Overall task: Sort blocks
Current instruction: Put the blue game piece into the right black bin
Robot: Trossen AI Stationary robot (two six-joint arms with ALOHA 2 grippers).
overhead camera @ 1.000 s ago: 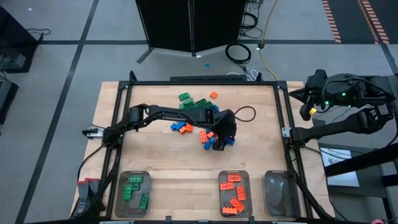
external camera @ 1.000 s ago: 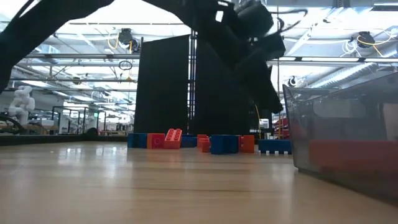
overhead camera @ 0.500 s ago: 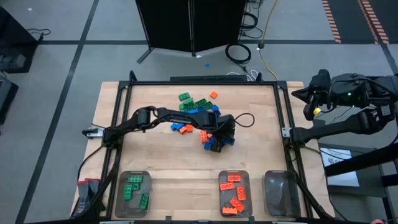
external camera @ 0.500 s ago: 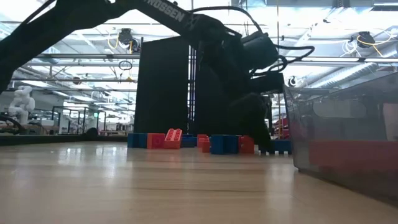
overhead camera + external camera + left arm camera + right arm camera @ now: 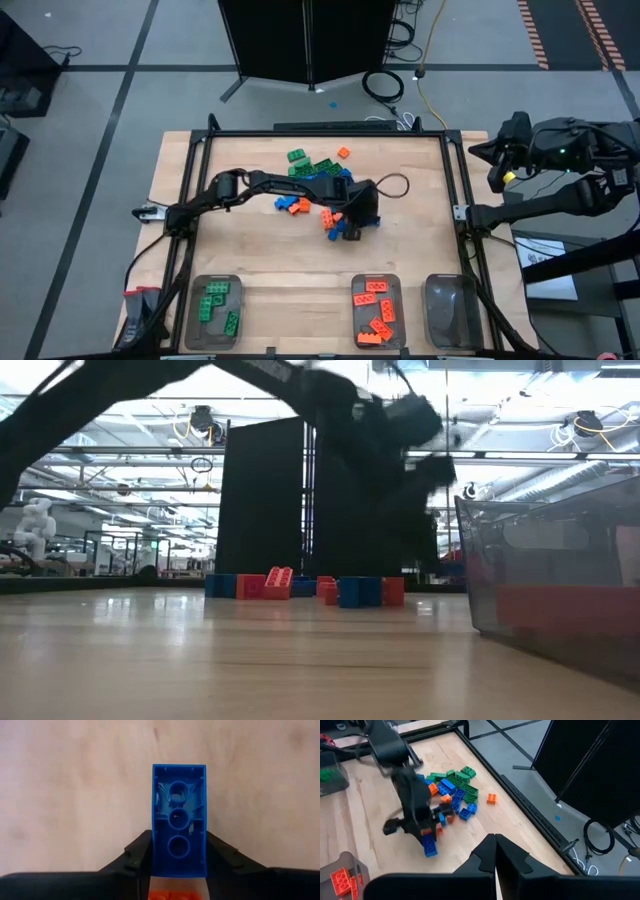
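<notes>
Blocks, small studded plastic bricks in green, orange and blue, lie in a loose heap (image 5: 318, 185) near the table's middle; one blue rectangular plastic brick (image 5: 178, 834) stands clamped between the two dark fingers of the left gripper (image 5: 178, 857), its hollow underside (three round tubes in a row) facing the wrist camera, and an orange brick (image 5: 167, 895) peeks out just beneath it; bare light wooden tabletop (image 5: 75, 795) fills the space beyond the fingertips. From above, that gripper (image 5: 358, 212) hangs at the heap's edge, blue and orange bricks just beside it; three clear rectangular plastic trays sit well apart from it, one with green bricks (image 5: 213, 311), one with orange bricks (image 5: 376, 310), one without bricks (image 5: 451, 312). Right gripper (image 5: 495, 851), fingers pressed together, waits off the table's side, its arm (image 5: 560, 150) well away from the heap.
</notes>
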